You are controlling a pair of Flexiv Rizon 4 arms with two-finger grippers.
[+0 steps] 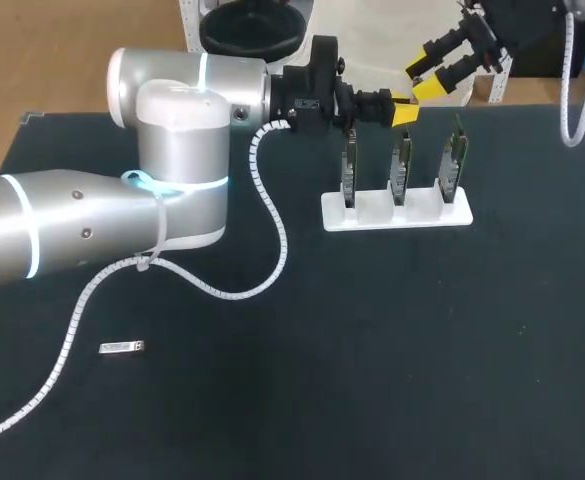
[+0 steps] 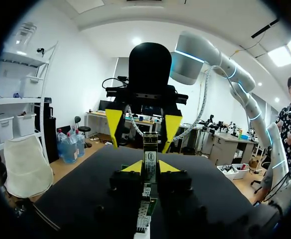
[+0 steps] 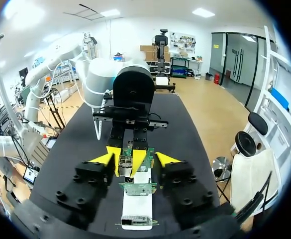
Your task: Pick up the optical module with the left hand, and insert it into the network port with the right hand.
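Loose silver module [image 1: 122,347]; head view only

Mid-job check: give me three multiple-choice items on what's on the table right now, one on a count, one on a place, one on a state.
1. How many boards stand upright in the white holder?
A) two
B) three
C) five

2. The small silver piece lies:
A) in the holder
B) between the right end effector's fingers
C) flat on the table at my left, apart from the holder

3. The left end effector is:
A) shut on the optical module
B) open and empty
C) out of every view

Answers:
1 B: the head view shows three boards in a row in the holder.
2 C: it rests alone on the black top, well away from the holder.
3 A: in the left wrist view both yellow tips press the module's sides.
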